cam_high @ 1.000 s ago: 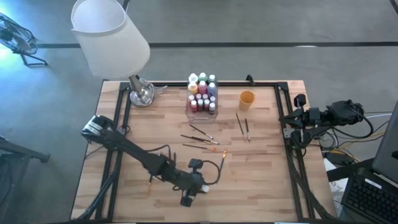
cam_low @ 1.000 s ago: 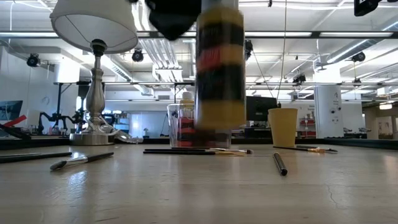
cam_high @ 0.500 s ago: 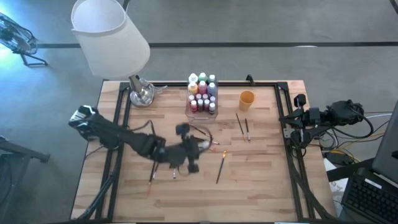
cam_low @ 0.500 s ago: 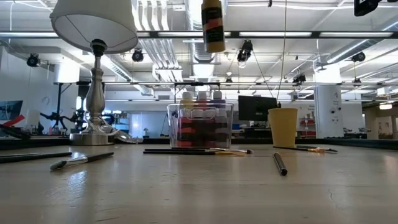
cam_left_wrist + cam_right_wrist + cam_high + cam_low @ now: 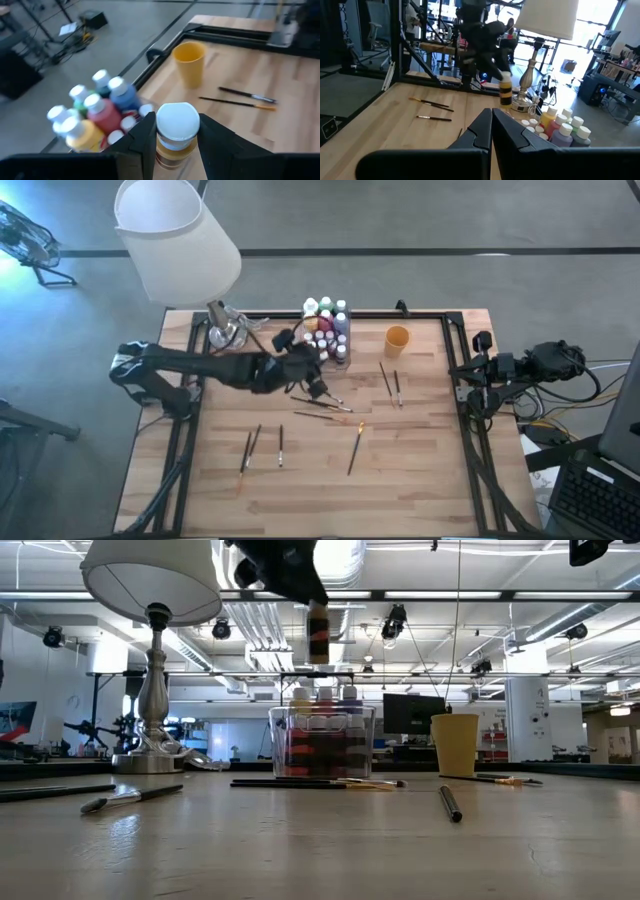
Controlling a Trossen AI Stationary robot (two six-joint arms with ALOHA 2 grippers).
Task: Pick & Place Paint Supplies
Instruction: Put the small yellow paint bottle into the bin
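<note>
- A white-shaded lamp (image 5: 175,240) stands at the counter's (image 5: 420,470) far left corner.
- Left gripper (image 5: 175,145): fingers clamp a yellow paint bottle (image 5: 176,131) in the air, just beside the clear box (image 5: 322,740) of bottles.
- Right gripper (image 5: 491,131): fingers closed, empty, at the right edge.
- Paintbrushes (image 5: 353,448) lie scattered near an orange cup (image 5: 397,340).

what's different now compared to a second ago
The left gripper, shut on a yellow paint bottle throughout, has swung from the table's near edge toward its far side and now holds it above the clear box of bottles. The brushes, orange cup and lamp have not moved. The right gripper stays shut, parked at the table's right edge.
</note>
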